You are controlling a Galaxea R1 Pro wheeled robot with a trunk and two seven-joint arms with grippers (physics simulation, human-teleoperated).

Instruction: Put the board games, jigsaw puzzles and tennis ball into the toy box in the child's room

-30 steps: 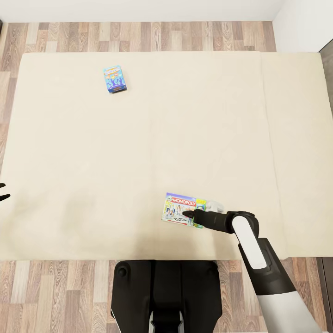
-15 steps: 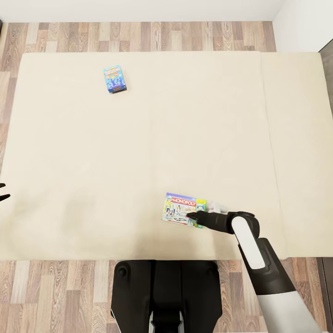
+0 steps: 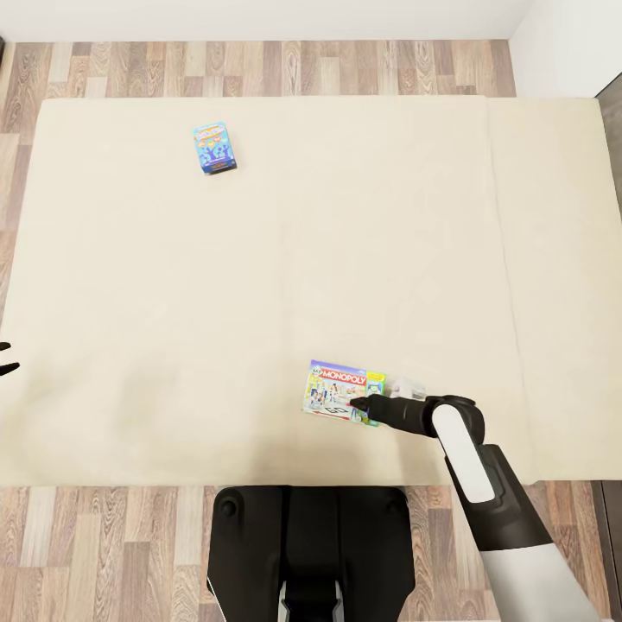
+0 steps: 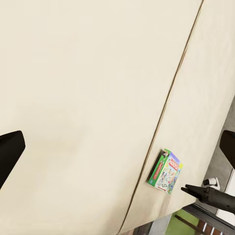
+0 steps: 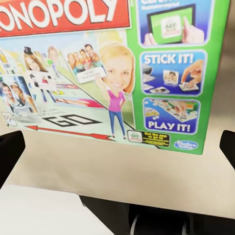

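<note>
two board games lie on the bed (image 3: 259,276): the monopoly box (image 3: 341,390) near the edge closest to me, and the small teal-blue box (image 3: 214,149) far across the mattress. my right claw (image 3: 356,403) is low at the monopoly box's right end, its fingers spread wide either side with nothing between them. to do this well, i think i should centre the box edge between the fingers, get one finger under it, and squeeze only once it sits deep. my left claw (image 3: 5,358) waits at the side, released and empty.
</note>
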